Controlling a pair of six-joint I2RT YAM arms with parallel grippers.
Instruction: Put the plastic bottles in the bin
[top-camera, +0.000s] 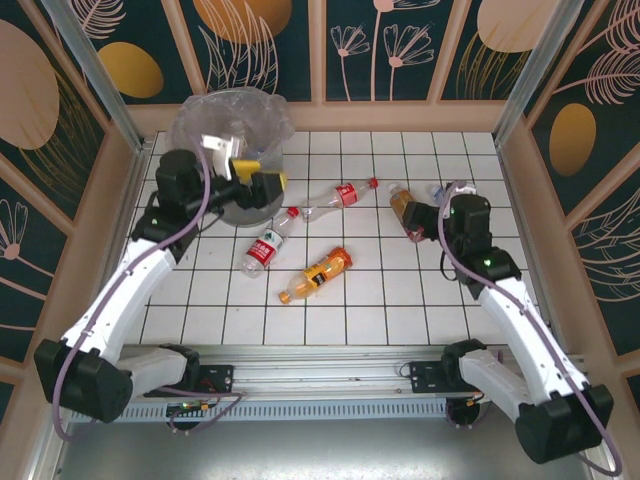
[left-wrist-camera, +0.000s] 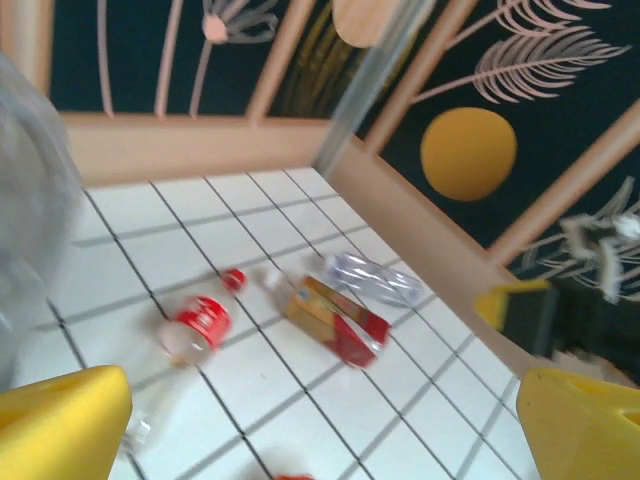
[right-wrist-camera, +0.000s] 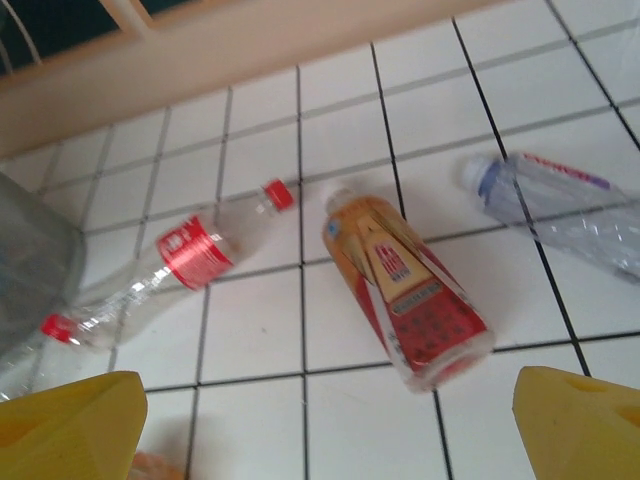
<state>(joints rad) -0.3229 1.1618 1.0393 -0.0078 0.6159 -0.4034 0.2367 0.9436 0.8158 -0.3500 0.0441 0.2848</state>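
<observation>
The bin (top-camera: 232, 135), grey and lined with a crinkled clear bag, stands at the back left. My left gripper (top-camera: 257, 176) hangs open at its front rim; its yellow fingertips (left-wrist-camera: 60, 425) stand wide with nothing between. On the tiles lie several plastic bottles: a red-label one (top-camera: 340, 196), another red-label one (top-camera: 267, 246), an orange one (top-camera: 318, 273), a brown-and-red one (top-camera: 399, 203) and a clear blue-capped one (top-camera: 444, 189). My right gripper (top-camera: 412, 223) is open just near of the brown-and-red bottle (right-wrist-camera: 412, 297), its fingertips (right-wrist-camera: 578, 425) empty.
Wooden rails and patterned panels wall the tiled table (top-camera: 350, 310) on three sides. The bin's wall (right-wrist-camera: 28, 262) shows at the left of the right wrist view, beside the red-label bottle (right-wrist-camera: 172, 264). The clear bottle (right-wrist-camera: 565, 205) lies close to the right rail.
</observation>
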